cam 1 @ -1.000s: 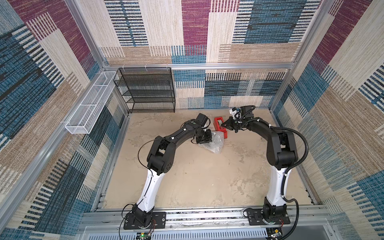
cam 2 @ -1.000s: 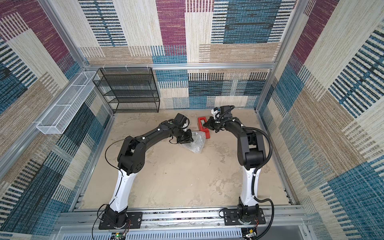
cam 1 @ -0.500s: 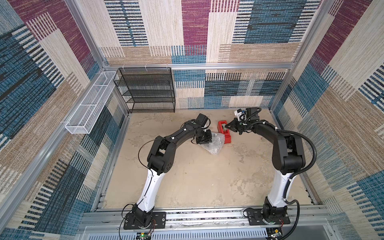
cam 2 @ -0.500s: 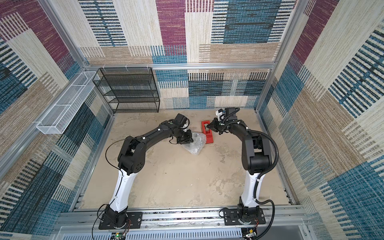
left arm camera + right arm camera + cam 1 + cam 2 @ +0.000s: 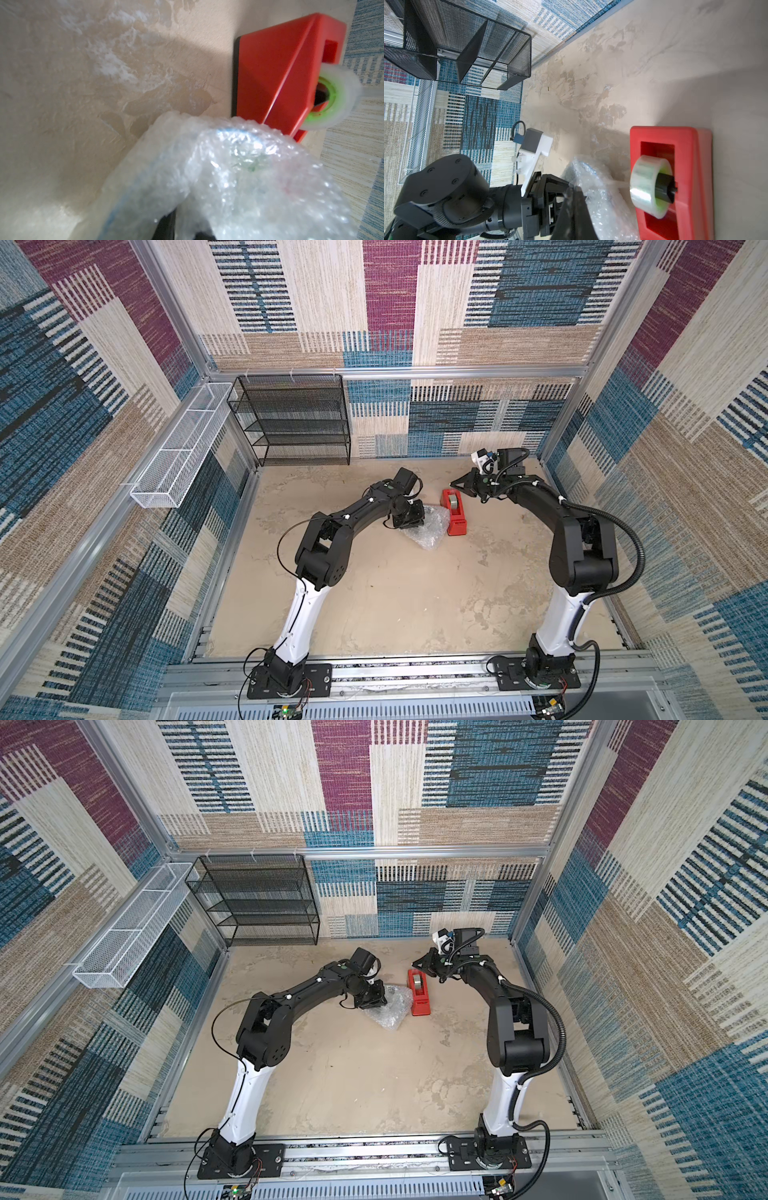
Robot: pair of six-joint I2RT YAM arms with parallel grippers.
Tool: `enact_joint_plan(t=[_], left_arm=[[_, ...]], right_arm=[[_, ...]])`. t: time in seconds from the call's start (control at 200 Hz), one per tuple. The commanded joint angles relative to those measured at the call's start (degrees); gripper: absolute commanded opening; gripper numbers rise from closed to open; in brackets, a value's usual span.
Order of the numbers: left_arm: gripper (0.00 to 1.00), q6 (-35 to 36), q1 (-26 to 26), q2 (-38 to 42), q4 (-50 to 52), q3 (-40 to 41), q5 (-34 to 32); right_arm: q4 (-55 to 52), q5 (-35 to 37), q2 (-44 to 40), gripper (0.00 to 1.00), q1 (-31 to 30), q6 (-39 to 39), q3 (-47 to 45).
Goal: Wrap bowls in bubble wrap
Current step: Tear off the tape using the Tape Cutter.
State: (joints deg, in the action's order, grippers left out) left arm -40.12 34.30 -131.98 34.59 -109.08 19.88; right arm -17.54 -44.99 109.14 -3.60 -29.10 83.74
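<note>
The bubble wrap (image 5: pixel 424 531) lies crumpled into a loose, shiny, translucent bundle on the counter (image 5: pixel 374 605). It sits just beside the red tape dispenser (image 5: pixel 455 512), and the left gripper (image 5: pixel 410 523) pinches its near edge. In the left wrist view its folds (image 5: pixel 239 178) bulge upward. The bowl (image 5: pixel 248 161) is bundled inside. Only a curved pale rim line and a blurred green patch show through the plastic.

Patchwork woven walls (image 5: pixel 390 302), mottled beige floor (image 5: pixel 395 593), black mesh shelf (image 5: pixel 299 423)
</note>
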Motion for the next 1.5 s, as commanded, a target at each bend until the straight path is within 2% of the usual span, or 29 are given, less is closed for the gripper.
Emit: enact_joint_plan(t=[0.0,0.22,0.501,0.711,1.152,1.493], left_arm=[[0.19,1.1,0.2,-0.3,2.2,-0.1,0.0],[0.19,0.9,0.2,-0.5,2.2,-0.3,0.2],[0.19,0.8,0.3,-0.7,2.2,-0.4,0.2],[0.19,0.8,0.3,-0.6,2.2,-0.4,0.2],[0.18,0.8,0.3,-0.6,2.2,-0.5,0.1],[0.18,0.9,0.3,-0.6,2.2,-0.4,0.1]], right_arm=[[2.1,-1.9,-2.1,0.0,0.2,-0.7,-0.1],[0.3,-0.9,-7.9,0.0,0.3,0.0,-4.2],[2.7,-0.1,-15.8,0.0,0.3,-0.3,-21.3],[4.0,0.8,-17.5,0.0,0.3,-0.2,-28.5],[3.3,3.0,-17.7,0.0,0.7,1.5,-33.0],[2.4,3.6,-18.0,0.0,1.4,2.1,-32.4]])
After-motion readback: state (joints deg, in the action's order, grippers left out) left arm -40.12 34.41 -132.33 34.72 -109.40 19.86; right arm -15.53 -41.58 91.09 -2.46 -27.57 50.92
